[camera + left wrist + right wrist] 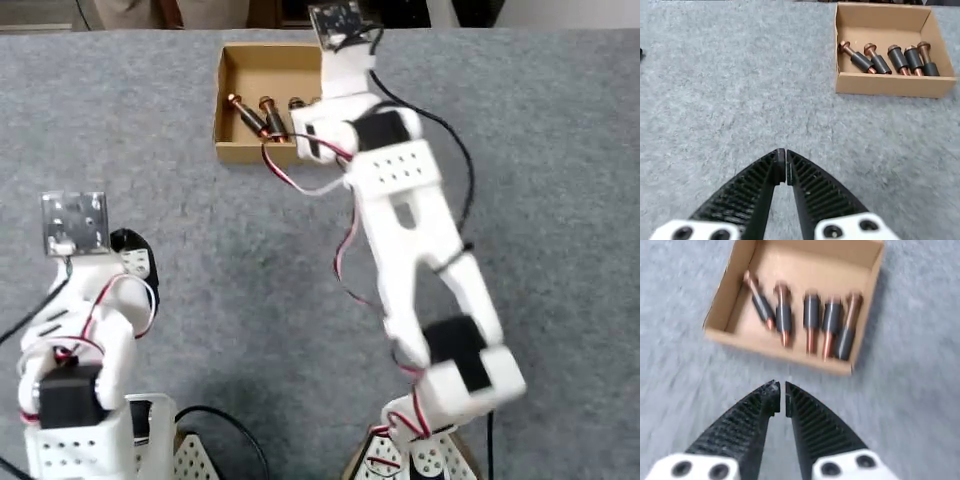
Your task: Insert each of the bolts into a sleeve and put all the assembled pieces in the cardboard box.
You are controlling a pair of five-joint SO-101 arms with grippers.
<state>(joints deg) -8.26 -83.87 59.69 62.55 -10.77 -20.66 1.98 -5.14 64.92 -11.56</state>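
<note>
We see box [222,100] at far edge of table [150,130], open side up. We count five bolts [811,340] inside, each seated in dark sleeve [811,310], lying side by side on box floor. Right hand [781,397]: fingers together, empty, over table just beside box's near wall. Left hand [785,172]: fingers together, empty, over table toward near left corner, well apart from box.

Bright, even light; soft shadows
</note>
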